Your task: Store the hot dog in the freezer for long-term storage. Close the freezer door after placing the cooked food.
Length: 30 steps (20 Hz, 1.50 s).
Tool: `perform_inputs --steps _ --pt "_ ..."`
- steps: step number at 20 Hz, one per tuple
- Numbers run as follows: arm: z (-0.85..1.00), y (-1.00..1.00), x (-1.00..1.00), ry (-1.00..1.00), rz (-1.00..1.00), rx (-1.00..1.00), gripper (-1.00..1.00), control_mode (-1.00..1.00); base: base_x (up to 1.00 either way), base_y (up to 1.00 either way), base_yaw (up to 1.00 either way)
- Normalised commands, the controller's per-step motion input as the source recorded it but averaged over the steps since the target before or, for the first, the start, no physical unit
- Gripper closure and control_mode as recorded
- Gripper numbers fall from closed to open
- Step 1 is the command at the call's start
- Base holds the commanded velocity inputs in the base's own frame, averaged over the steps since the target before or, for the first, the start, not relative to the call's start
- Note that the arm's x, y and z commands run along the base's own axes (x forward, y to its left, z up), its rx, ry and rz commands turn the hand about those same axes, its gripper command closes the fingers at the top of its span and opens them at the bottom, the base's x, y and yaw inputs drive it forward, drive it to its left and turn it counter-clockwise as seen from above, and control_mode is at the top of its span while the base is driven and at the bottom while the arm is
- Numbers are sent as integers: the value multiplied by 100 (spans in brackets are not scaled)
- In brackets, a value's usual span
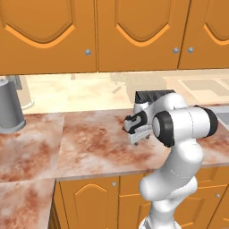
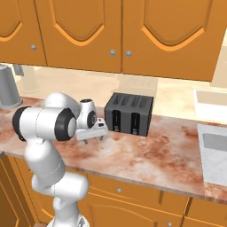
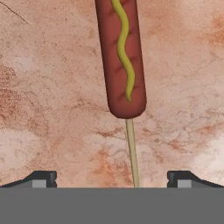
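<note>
Hand view shows our pincer (image 3: 112, 179) spread wide, grasping nothing, low over the marbled surface (image 3: 48, 105). With the hot dog (image 3: 121, 57) lying between its tips, we should descend centred, then clench gently.

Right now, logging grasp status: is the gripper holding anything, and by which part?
Nothing is held. The gripper is open, its fingertips wide apart over the counter; the hot dog lies between and ahead of them, ungripped.
</note>
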Motion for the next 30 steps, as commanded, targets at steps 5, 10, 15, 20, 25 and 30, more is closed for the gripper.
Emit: perform_inputs --steps 5,10,15,20,25,30 --pt "-20 -4 16 -3 0 0 -100 -100 0 0 0" --pt "-25 -8 4 -5 0 0 -100 -100 0 0 0" --pt "-24 -8 7 -5 0 0 -100 -100 0 0 0" --pt "-24 -8 8 -4 0 0 -100 -100 0 0 0" --pt "-26 -11 7 -3 0 0 -100 -100 0 0 0" --pt "-24 -1 0 0 0 0 100 -100 0 0 0"
